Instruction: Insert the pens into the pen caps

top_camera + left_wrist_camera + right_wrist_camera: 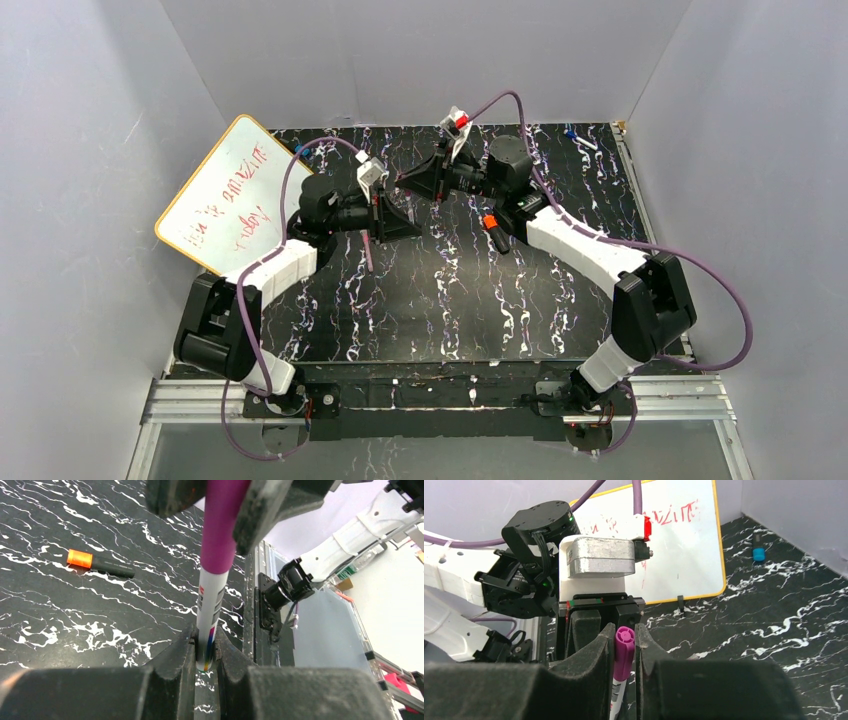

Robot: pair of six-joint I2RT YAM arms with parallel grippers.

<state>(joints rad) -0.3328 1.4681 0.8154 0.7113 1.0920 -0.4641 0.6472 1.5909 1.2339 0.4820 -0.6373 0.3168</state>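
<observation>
A thin pen with a white barrel stands between my two grippers above the black marbled table. My left gripper is shut on the barrel's lower end. A magenta cap sits on the pen's other end, and my right gripper is shut on that cap. In the top view the left gripper and right gripper meet near the table's middle back. A thicker black pen with an orange end lies on the table, apart from both grippers; it also shows as the black pen beside my right arm.
A whiteboard with red writing leans at the back left. A small pen with a blue end lies at the far right corner, also seen as the blue end. Grey walls close three sides.
</observation>
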